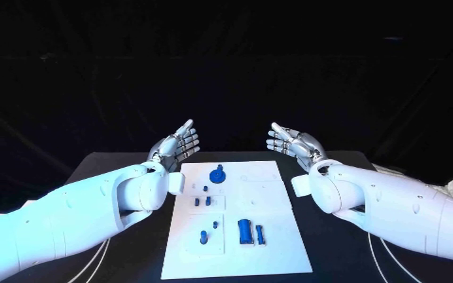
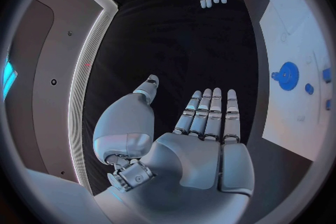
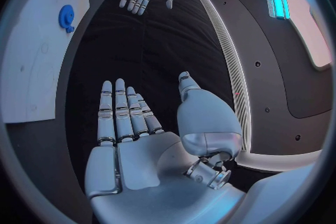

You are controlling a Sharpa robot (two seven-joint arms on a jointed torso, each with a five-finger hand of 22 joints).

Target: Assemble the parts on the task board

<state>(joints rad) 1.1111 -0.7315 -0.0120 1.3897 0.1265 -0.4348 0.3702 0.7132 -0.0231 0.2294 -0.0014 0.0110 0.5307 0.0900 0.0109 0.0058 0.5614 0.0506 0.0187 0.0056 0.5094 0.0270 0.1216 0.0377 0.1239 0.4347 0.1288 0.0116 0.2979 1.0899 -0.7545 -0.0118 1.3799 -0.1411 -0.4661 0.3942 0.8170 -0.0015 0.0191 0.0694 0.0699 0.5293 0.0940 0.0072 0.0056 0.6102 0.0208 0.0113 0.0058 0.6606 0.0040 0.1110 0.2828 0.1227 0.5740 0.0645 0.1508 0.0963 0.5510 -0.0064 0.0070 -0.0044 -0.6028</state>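
Blue parts [image 1: 245,230], small, probably light, rigid and slippery, best pinched across their sides, lie on the white task board [image 1: 269,198] at centre frame, left robot hand [image 1: 175,144] and right robot hand [image 1: 292,143] spread, holding nothing, above the black bench [image 1: 332,250].

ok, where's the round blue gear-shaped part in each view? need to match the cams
Head view: round blue part at the far end of the task board, between the two hands.
Left wrist view: same part on the board's white face.
Right wrist view: same part on the board.
Shared landmark: the white task board.
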